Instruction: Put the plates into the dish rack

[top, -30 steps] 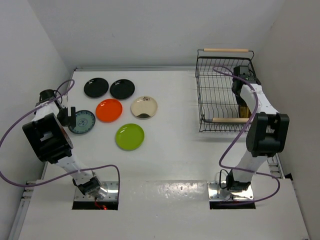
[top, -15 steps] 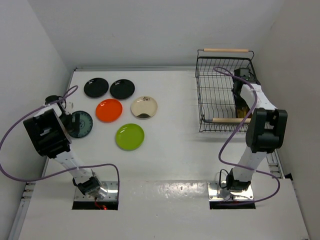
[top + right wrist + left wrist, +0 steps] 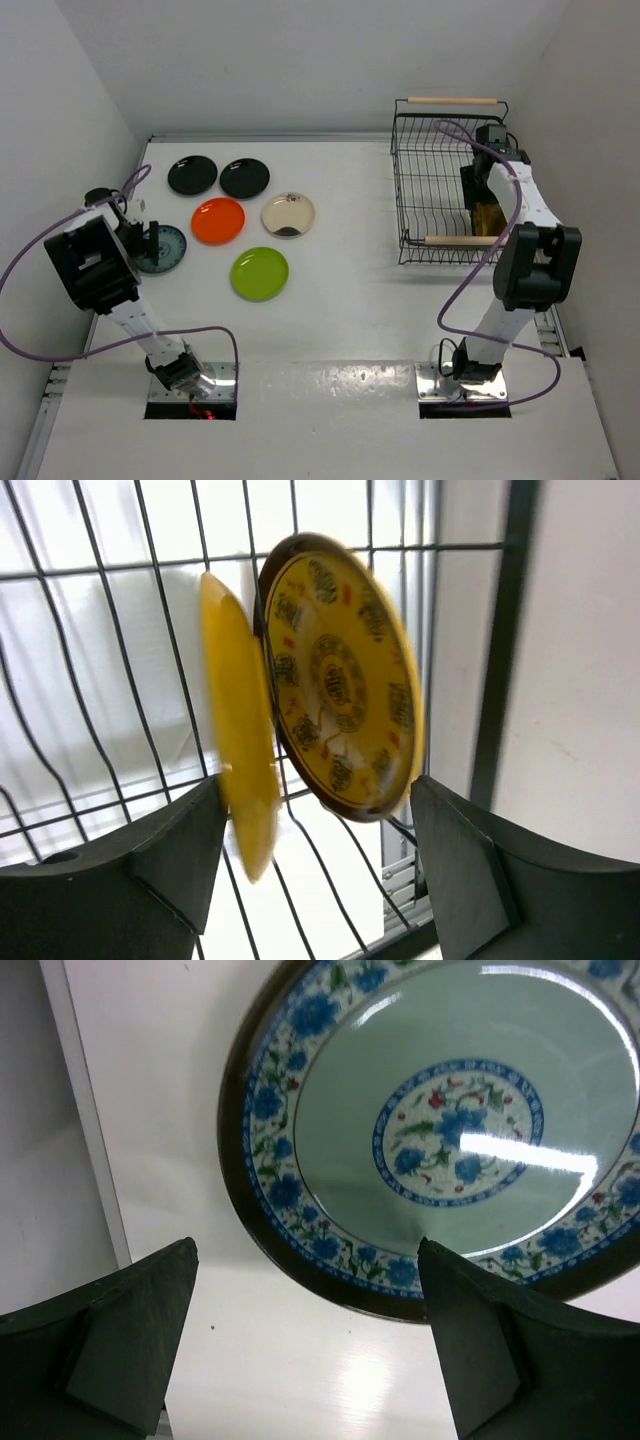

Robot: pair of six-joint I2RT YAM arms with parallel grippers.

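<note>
The right gripper [image 3: 317, 800] is spread wide inside the dish rack [image 3: 425, 190], where two yellow plates [image 3: 340, 680] stand on edge. One looks blurry and may touch the gripper.

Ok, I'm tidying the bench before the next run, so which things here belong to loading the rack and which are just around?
Part of the job: dish rack; gold patterned plates in it; black plates; orange-red plate; cream plate; lime green plate; blue floral plate.

Just around: purple cables; metal mounting plates.
</note>
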